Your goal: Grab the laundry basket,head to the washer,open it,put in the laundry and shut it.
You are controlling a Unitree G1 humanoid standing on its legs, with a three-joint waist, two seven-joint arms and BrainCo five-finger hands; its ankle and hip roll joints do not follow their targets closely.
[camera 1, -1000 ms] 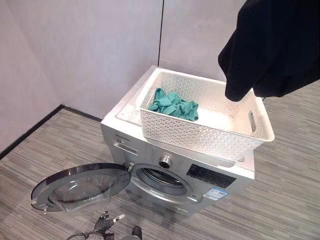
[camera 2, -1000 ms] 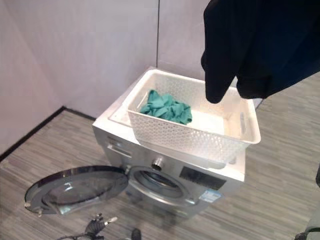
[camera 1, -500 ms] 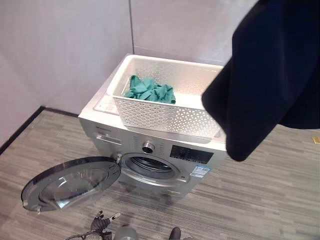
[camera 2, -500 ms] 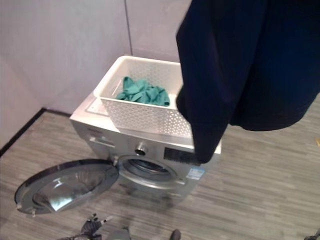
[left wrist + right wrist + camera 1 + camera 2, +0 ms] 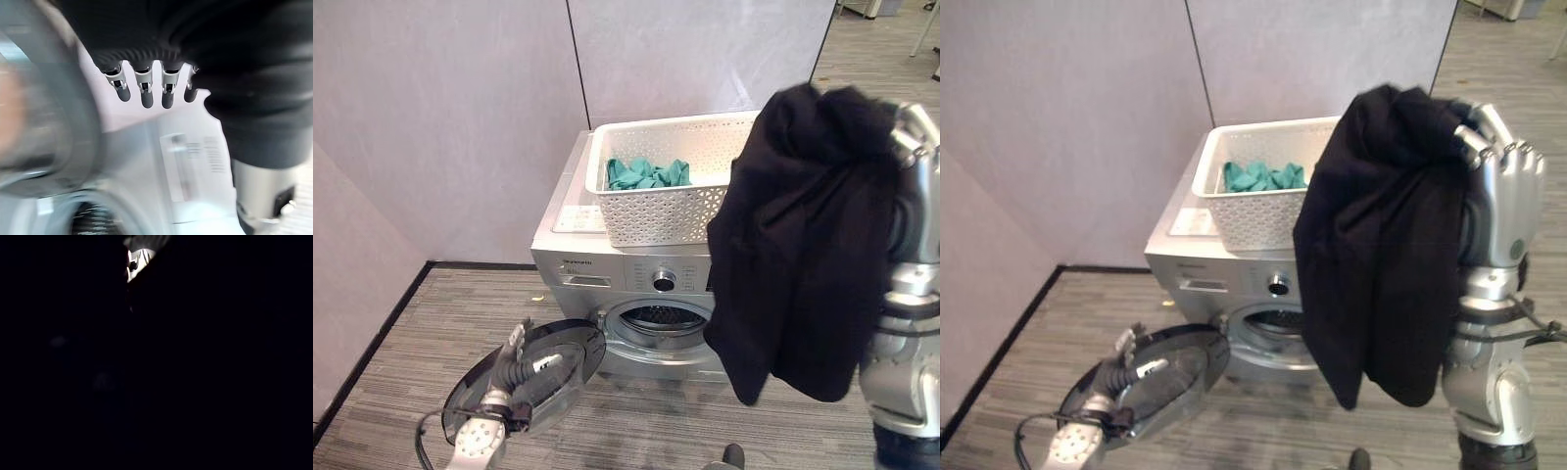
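Even, soft indoor light in both eye views, no hard shadows. Faint glare on open washer door (image 5: 533, 377). Left wrist view badly motion-blurred. Right wrist view nearly black, covered by dark garment (image 5: 1381, 245).

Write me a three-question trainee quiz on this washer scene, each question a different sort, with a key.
1. True or false: the round glass washer door of the silver front-loading washing machine is shut.
2. Multiple choice: the black garment hangs from A) the white perforated laundry basket, B) the right hand, C) the left hand.
3. Fill in: the crumpled teal cloth lies in the ____.

Key: 1 false, it is swung open. 2 B. 3 basket, on top of the washer.
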